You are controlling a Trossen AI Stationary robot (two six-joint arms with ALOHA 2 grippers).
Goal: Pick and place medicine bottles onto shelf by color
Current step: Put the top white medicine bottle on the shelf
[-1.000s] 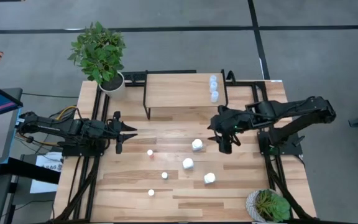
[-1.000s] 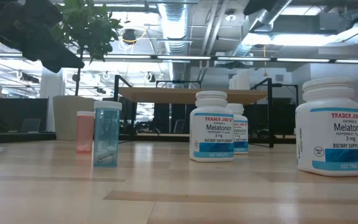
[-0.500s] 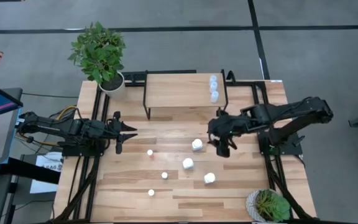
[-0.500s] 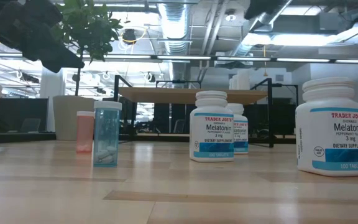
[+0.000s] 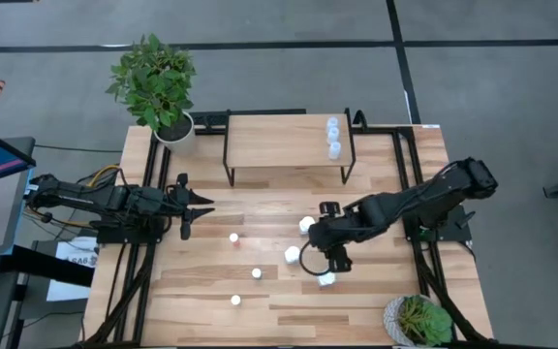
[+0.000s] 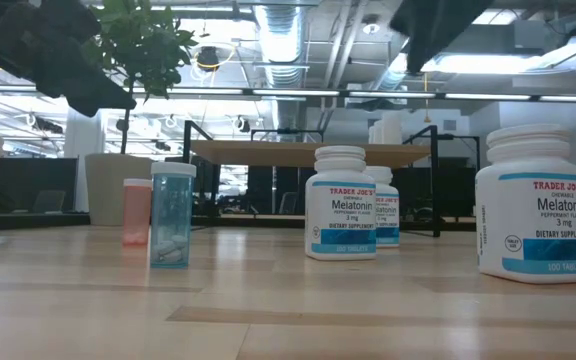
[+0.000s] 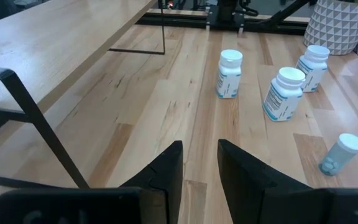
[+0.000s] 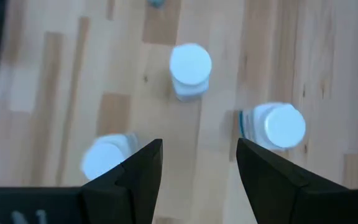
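Left gripper waits raised at table's left edge, fingers narrowly apart, empty. White bottles stand mid-table. Right gripper reaches down over them, fingers wide, holding nothing. Three white bottles on shelf.

1. We see a leafy potted plant in a white pot at the table's far left corner.
2. We see a smaller plant in a patterned pot at the near right corner.
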